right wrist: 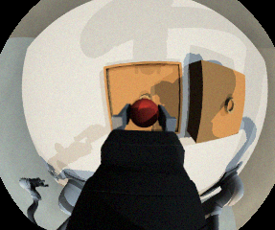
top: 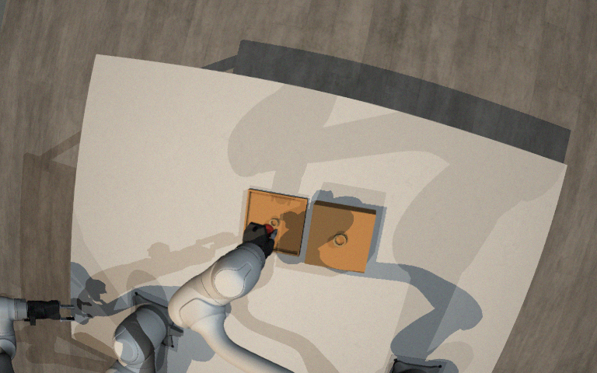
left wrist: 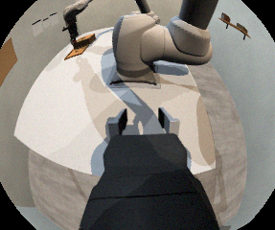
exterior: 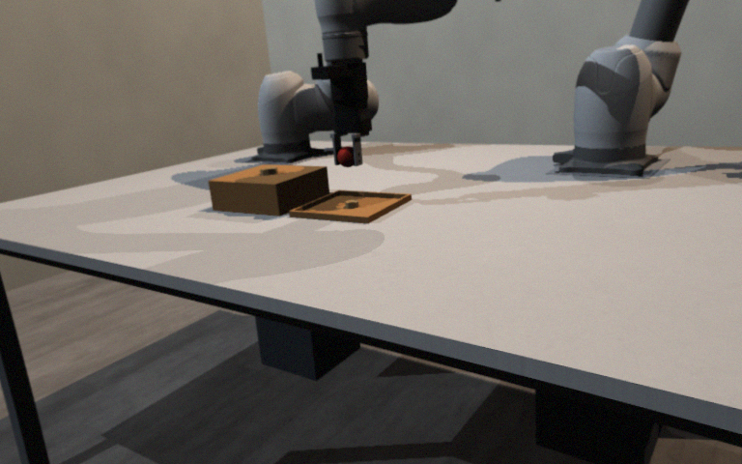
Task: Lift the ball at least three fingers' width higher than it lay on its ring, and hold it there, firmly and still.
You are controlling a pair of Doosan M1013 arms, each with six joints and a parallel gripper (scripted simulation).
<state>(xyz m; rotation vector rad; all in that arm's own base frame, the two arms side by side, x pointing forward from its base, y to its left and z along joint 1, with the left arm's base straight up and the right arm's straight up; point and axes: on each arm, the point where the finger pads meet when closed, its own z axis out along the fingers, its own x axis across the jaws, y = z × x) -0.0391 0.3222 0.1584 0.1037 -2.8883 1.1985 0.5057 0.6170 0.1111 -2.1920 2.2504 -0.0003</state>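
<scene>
Red ball (top: 269,229) (exterior: 345,156) (right wrist: 144,112) clamped in right hand (top: 271,231) (exterior: 347,154) (right wrist: 144,110), above shallow orange tray (top: 259,207) (exterior: 386,208) (right wrist: 123,79); left hand (top: 71,312) (left wrist: 143,120) apart, nothing between fingers

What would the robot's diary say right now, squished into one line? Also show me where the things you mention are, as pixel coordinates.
right gripper (top: 269,231) (exterior: 347,158) (right wrist: 144,117): shut on red ball (top: 269,228) (exterior: 345,156) (right wrist: 144,112) | ball: above shallow orange tray (top: 256,203) (exterior: 328,217) (right wrist: 120,79), off its ring | left gripper (top: 73,312) (left wrist: 143,120): open, empty

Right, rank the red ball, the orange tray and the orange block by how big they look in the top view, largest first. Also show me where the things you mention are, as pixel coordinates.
1. Orange block (top: 359,252) (exterior: 242,198) (right wrist: 223,126)
2. Orange tray (top: 257,207) (exterior: 384,210) (right wrist: 123,83), slightly smaller and partly hidden
3. Red ball (top: 269,228) (exterior: 345,157) (right wrist: 145,113), partly hidden by the gripper
</scene>
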